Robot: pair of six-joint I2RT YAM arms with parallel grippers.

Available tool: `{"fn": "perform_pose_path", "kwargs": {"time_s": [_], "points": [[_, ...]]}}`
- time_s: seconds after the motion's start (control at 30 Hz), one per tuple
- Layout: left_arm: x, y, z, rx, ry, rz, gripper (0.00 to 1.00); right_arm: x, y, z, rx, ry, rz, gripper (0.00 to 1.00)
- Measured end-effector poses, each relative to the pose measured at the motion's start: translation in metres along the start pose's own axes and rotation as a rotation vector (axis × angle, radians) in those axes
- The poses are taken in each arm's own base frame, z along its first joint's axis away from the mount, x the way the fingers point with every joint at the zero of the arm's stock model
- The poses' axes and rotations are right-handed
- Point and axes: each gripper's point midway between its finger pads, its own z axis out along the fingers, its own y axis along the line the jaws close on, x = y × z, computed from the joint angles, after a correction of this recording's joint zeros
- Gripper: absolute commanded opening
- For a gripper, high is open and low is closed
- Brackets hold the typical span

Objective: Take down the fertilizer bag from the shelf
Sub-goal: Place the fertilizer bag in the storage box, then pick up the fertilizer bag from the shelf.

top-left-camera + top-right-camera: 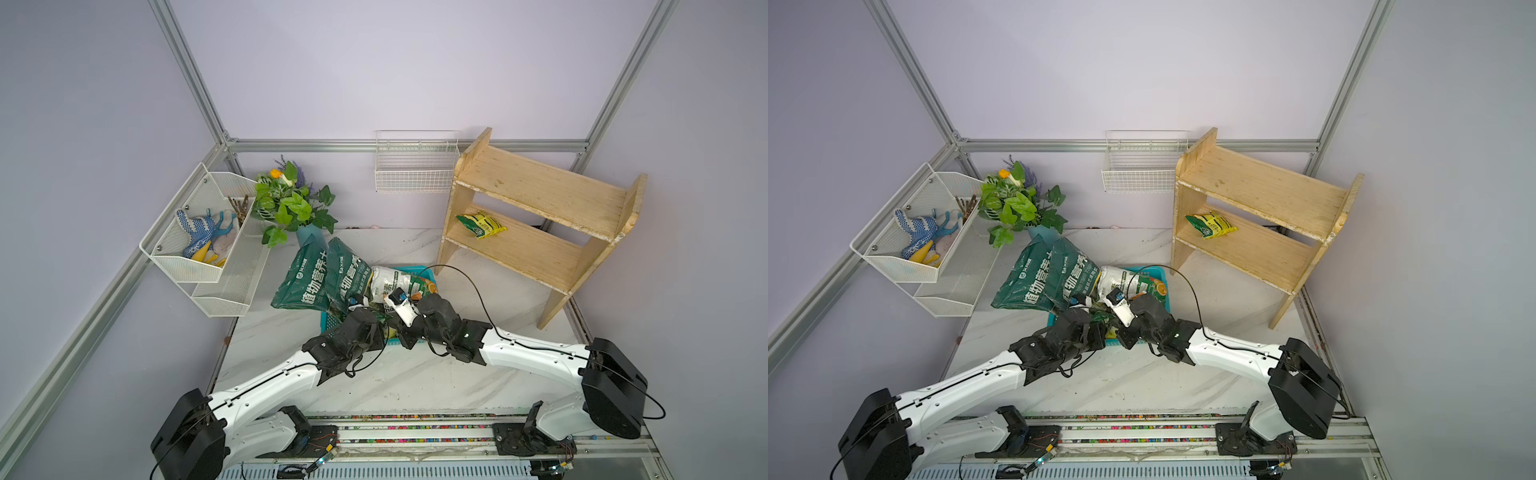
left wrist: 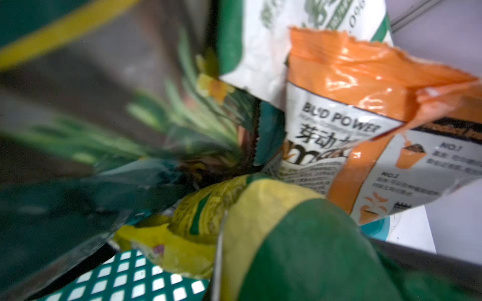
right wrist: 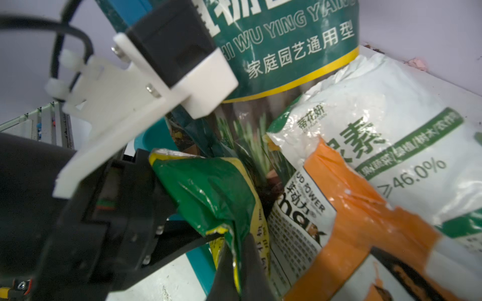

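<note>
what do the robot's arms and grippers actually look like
The left arm and right arm share smooth white links between bulky black joint housings, with thin black cables looping alongside. Wrists are black; a small green light glows on the right one. The left gripper is black and blocky, under a white camera bracket.

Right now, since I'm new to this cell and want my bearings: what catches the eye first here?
First, mid-table, the left gripper and right gripper meet over a teal basket heaped with bags. Both look shut on one green-yellow bag. Next, to the right, stands the wooden shelf, with a similar small bag lying alone on its lower tier.
</note>
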Motion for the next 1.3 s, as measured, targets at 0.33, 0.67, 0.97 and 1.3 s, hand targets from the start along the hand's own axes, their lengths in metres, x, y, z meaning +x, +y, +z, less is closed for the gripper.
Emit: {"fn": "perform_pose_path", "kwargs": {"time_s": [0.33,0.67,0.97,1.3], "points": [[0.0,0.011,-0.002,-0.002,-0.005,-0.028,0.09,-0.002,0.007,0.009,-0.035,-0.002,0.018,0.06],[-0.015,0.011,-0.064,0.005,0.026,-0.011,0.97,-0.065,0.003,-0.02,0.023,-0.118,0.011,0.57],[-0.072,-0.012,-0.164,0.13,-0.21,0.058,1.0,-0.159,-0.053,-0.145,0.419,-0.388,0.065,0.83],[-0.052,0.0,-0.154,0.058,-0.095,0.127,1.0,-0.123,-0.184,-0.172,0.921,-0.204,0.185,0.84]]}}
